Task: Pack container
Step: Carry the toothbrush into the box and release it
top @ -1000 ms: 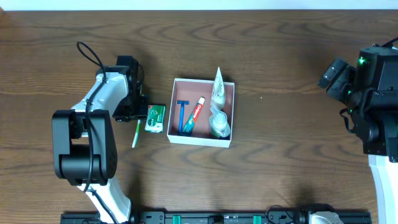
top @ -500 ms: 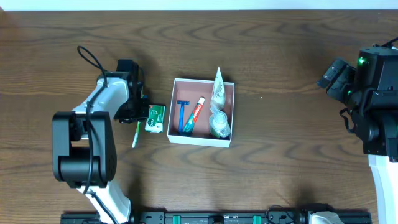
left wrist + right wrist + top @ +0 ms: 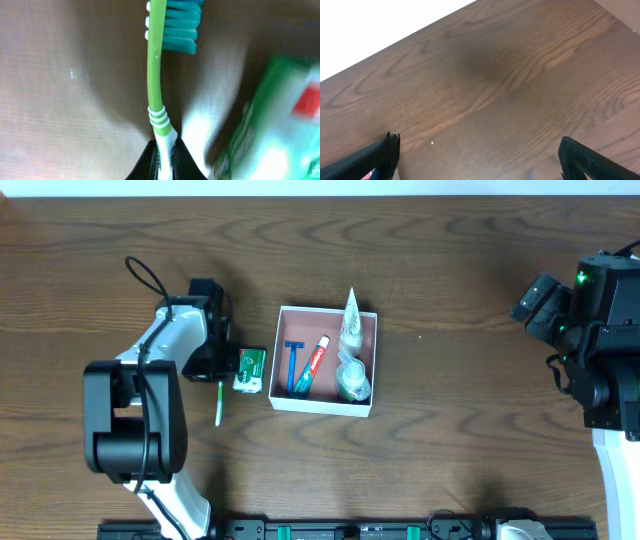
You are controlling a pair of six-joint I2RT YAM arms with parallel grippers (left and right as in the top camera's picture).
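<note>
**Toothbrush pinched beside the container**

The container (image 3: 320,406) is sitting near the middle of the surface (image 3: 450,260), open side up. Inside it, a blue razor (image 3: 293,364) and a toothpaste (image 3: 317,361) are lying side by side on the left. On the right, a white tube (image 3: 350,315) is poking over the far rim, with a clear bottle (image 3: 352,380) lying next to it. A green box (image 3: 249,369) is resting on the wood just beside the container's left wall; I cannot tell whether the two are touching.

The left end effector (image 3: 222,366) is hanging just left of that box, clenched on the white end of a green toothbrush (image 3: 218,404). In the left wrist view its dark fingers (image 3: 142,170) are pinching the handle from both sides, and the teal bristles are facing toward the box.

The right end effector (image 3: 480,160) is well apart at the right edge of the surface. Its fingers are spread wide over bare wood, gripping nothing.
</note>
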